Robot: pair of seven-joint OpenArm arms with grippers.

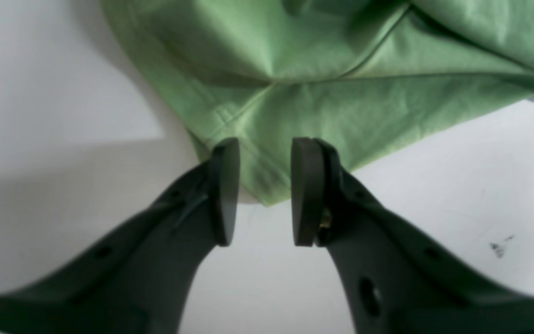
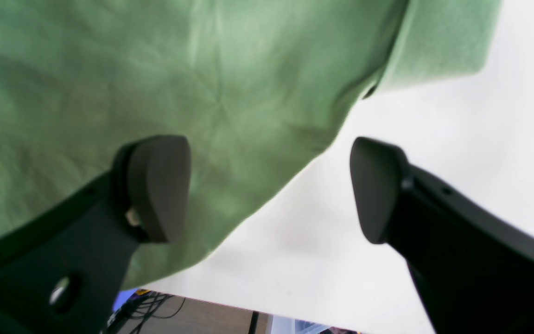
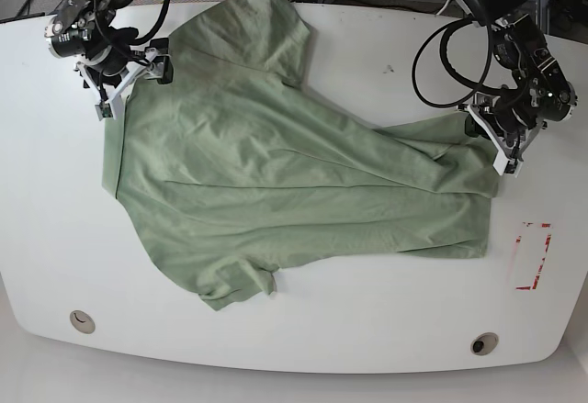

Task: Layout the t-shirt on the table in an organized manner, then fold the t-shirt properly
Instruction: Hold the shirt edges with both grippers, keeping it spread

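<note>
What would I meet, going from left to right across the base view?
Right gripper at the shirt's left edge → t-shirt spread on the table → left gripper at the shirt's right corner → red rectangular marking.

2 black arms (image 3: 496,17) with looping cables, dark grippers (image 1: 264,190).

T-shirt (image 3: 294,183): pale sage-green, wrinkled, spread flat across counter (image 3: 303,339) centre; sleeves at 12 and 6 o'clock, hem at 3 o'clock.
</note>
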